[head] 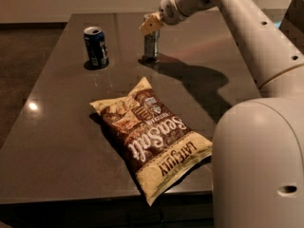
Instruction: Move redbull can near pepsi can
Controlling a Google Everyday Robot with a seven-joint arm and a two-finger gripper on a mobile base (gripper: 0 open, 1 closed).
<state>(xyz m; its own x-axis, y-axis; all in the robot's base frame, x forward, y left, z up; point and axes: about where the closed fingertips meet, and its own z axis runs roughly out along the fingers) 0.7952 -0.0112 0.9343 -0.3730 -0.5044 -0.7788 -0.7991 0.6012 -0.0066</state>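
Redbull can (151, 45) stands upright at the far centre of the table (57, 141), long axis vertical, top pointing up. Can't tell if its base touches the tabletop or hangs just above it.

L to R: pepsi can (96, 47) sits upright toward the far left, top up, w/ a gap of bare tabletop btwn it and the redbull can. Gripper (152, 23) sits on the redbull can's top, fingers closed around its upper part, a tan pad just below the rim. Nearer the camera a brown-and-cream chip bag (152, 139) lies flat on a diagonal, bottom corner over the front edge. White arm (256, 37) runs from the gripper down to the robot body (259, 165) at lower right.
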